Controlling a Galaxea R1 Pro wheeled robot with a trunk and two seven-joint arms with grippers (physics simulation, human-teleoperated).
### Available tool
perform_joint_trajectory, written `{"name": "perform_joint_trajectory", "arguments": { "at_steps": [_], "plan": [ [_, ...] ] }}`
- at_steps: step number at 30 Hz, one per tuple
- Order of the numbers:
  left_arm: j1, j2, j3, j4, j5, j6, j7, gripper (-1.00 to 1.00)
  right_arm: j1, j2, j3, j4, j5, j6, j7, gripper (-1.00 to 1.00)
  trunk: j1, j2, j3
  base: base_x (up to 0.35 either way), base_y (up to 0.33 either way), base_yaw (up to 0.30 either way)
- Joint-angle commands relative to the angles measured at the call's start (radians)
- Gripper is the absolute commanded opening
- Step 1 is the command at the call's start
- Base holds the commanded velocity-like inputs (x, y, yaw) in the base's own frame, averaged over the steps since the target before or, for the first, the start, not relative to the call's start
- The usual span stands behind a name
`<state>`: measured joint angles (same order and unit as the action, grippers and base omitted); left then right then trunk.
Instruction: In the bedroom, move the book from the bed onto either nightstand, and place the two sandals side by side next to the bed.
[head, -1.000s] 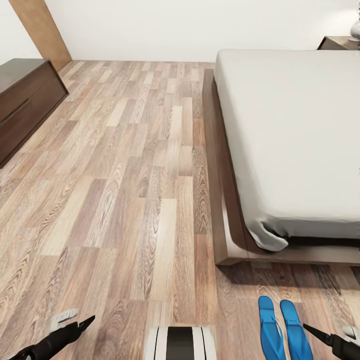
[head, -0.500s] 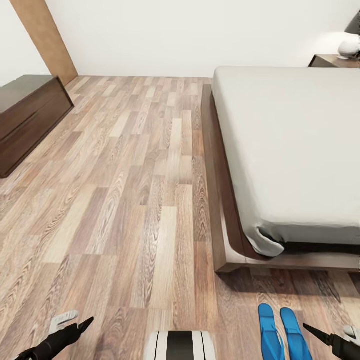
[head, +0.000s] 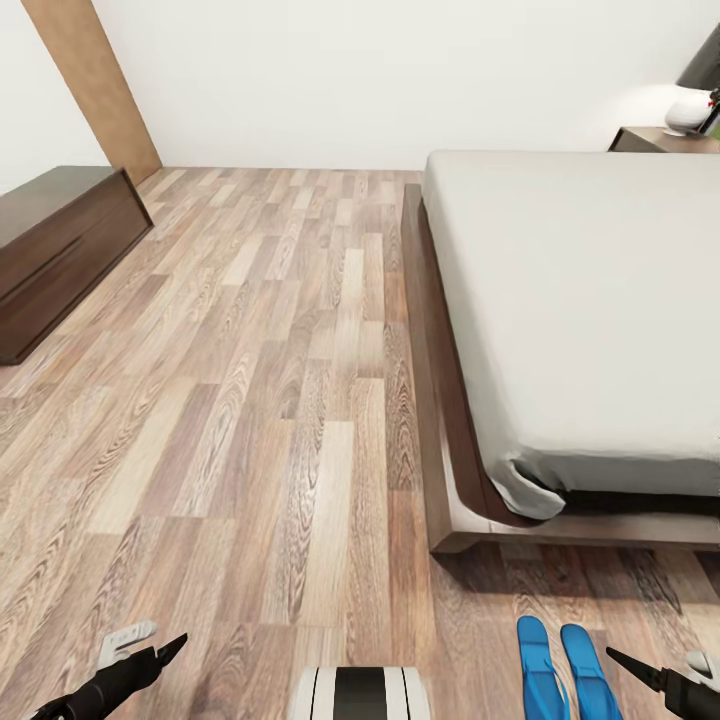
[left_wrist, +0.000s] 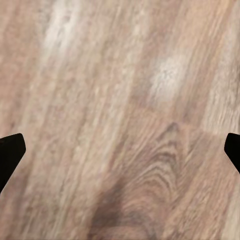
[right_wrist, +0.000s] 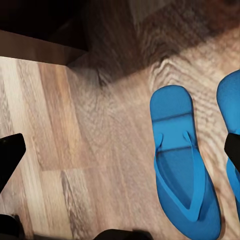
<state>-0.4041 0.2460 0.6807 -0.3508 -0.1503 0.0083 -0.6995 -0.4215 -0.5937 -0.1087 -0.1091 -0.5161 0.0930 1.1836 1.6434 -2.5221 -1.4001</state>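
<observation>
The bed (head: 580, 300) fills the right side of the head view, a pale mattress on a dark wooden frame (head: 440, 480). Two blue sandals (head: 540, 670) (head: 590, 675) lie side by side on the floor just off the bed's near corner. The right wrist view has one whole sandal (right_wrist: 182, 160) and the edge of the other (right_wrist: 231, 105). My right gripper (head: 655, 660) hangs open just right of them. My left gripper (head: 150, 640) is open over bare floor. A nightstand (head: 660, 138) stands at the bed's far right corner. The book is out of view.
A long low dark bench (head: 50, 250) runs along the left wall. A tan wooden panel (head: 95, 90) leans up behind it. A lamp (head: 695, 95) sits on the nightstand. Wood-plank floor (head: 280, 380) stretches wide between bench and bed. My base (head: 360, 693) shows at the bottom.
The whole picture has slid downward, so the camera has tilted up: more wall, lamp and nightstand show, less of the sandals. Both arms hold the same pose.
</observation>
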Motion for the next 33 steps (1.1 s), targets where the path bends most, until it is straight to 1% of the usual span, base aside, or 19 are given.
{"name": "perform_joint_trajectory", "arguments": {
  "at_steps": [1,6,12,33],
  "plan": [
    [-0.001,-0.001,0.008,-0.001,-0.010,0.001,-0.006,1.00,0.000,0.000,-0.008,0.000,0.004,0.010,0.004,1.00,0.000,0.000,-0.001,0.000,0.000,0.000],
    [-0.001,-0.001,0.009,-0.001,-0.010,0.001,-0.006,1.00,0.000,0.000,-0.008,0.000,0.004,0.010,0.002,1.00,-0.002,0.001,0.019,0.000,0.000,0.000],
    [-0.001,-0.001,0.008,-0.001,-0.011,0.001,-0.006,1.00,0.000,0.000,-0.008,0.000,0.004,0.010,-0.016,1.00,-0.005,0.002,0.042,0.000,0.000,0.000],
    [-0.001,-0.001,0.008,-0.001,-0.011,0.001,-0.006,1.00,0.000,0.002,-0.008,0.000,0.004,0.010,-0.023,1.00,-0.015,0.007,0.123,0.000,0.000,0.000]
  ]
}}
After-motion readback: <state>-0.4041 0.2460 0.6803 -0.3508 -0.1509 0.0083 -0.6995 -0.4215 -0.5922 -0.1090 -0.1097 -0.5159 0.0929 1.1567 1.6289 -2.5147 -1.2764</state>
